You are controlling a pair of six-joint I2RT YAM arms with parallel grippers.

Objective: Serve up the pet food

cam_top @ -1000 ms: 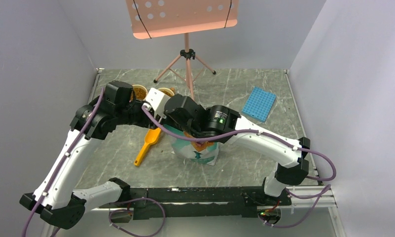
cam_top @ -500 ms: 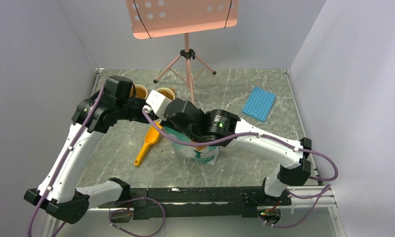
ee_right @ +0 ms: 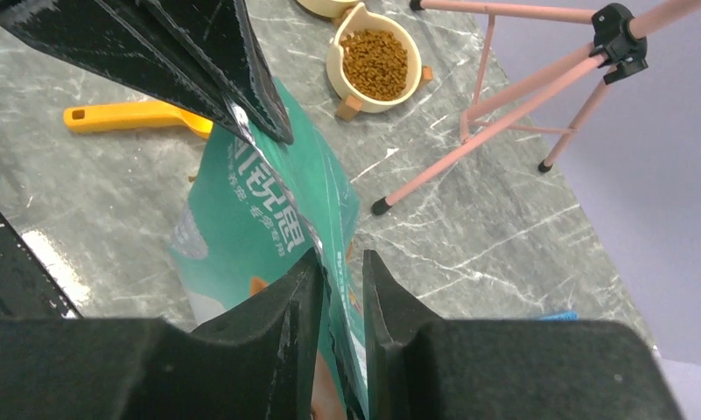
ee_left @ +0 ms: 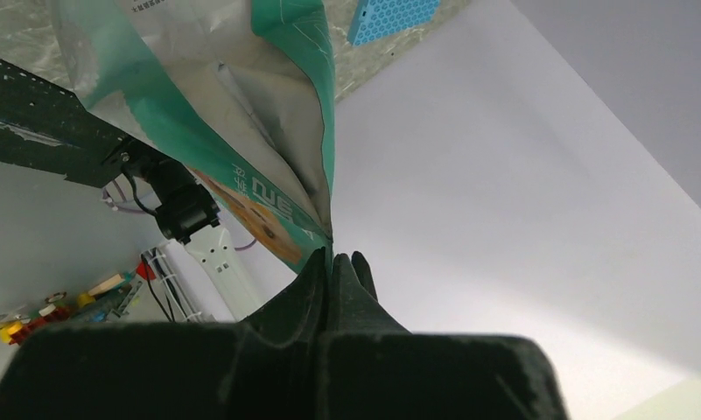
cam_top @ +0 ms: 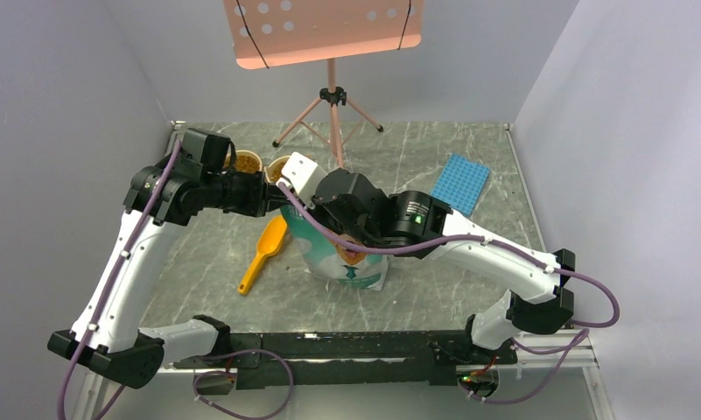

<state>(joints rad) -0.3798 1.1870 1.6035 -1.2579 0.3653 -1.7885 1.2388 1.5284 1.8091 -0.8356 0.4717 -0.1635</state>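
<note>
I am clamping the left gripper (ee_left: 331,271) on the glossy teal bag (cam_top: 342,258) rim; right gripper (ee_right: 340,271) straddling it, hold unclear. Granular pet food (ee_right: 375,52) in bowls just left of centre.

Bag (ee_right: 259,210) is in front and to the right of bowls (ee_right: 377,105); tripod (cam_top: 332,122) probably close behind them.

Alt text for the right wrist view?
The top edge of a teal-green bag runs between the parted fingers of the right gripper, the left gripper pinching it farther along. Beyond: a yellow scoop and a bowl of kibble.
</note>
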